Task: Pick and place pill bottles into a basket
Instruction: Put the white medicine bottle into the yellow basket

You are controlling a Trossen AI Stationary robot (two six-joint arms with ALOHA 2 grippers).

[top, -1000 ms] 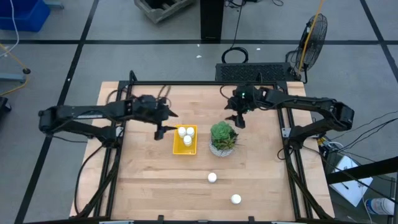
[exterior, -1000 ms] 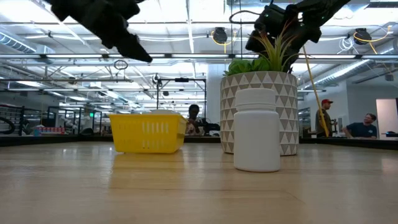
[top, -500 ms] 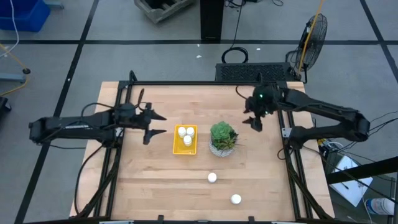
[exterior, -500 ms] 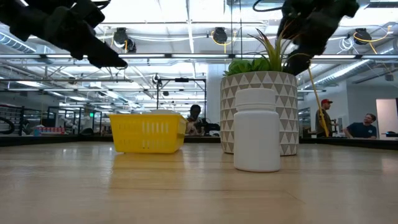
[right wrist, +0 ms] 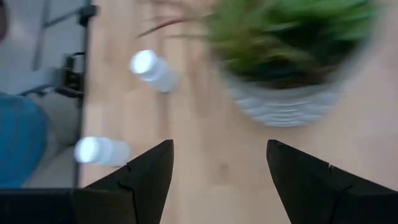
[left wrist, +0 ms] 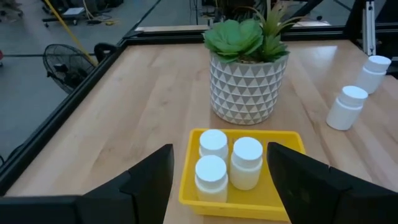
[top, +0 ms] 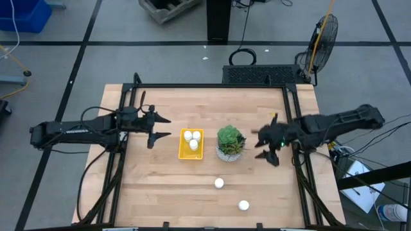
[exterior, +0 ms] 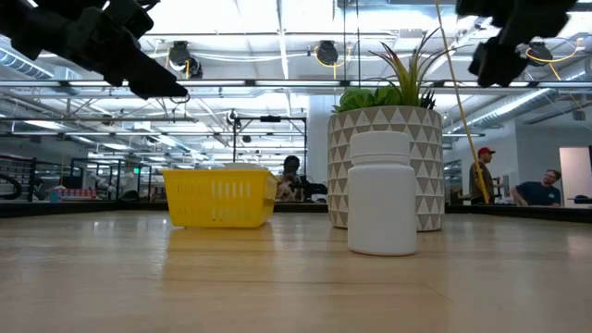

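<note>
The yellow basket (top: 191, 151) stands left of the middle of the table and holds three white pill bottles (left wrist: 247, 162), upright. Two more pill bottles stand on the table toward the near edge (top: 219, 183) (top: 243, 205); the right wrist view shows them too (right wrist: 152, 70) (right wrist: 99, 150). My left gripper (top: 164, 128) is open and empty, above the table just left of the basket, pointing at it (left wrist: 219, 152). My right gripper (top: 260, 146) is open and empty, above the table right of the potted plant (top: 230, 142), pointing toward it.
The green plant in its white patterned pot (left wrist: 247, 74) stands right beside the basket, between it and my right gripper. Dark frame rails (top: 297, 173) run along the table's left, right and far sides. People show in the room beyond the table (exterior: 544, 189).
My left gripper has drawn back from beside the basket toward the table's left edge, then held still. My right gripper has swung from behind the plant toward the table's right edge and then toward the near edge, ending right of the plant. No bottle has moved.
</note>
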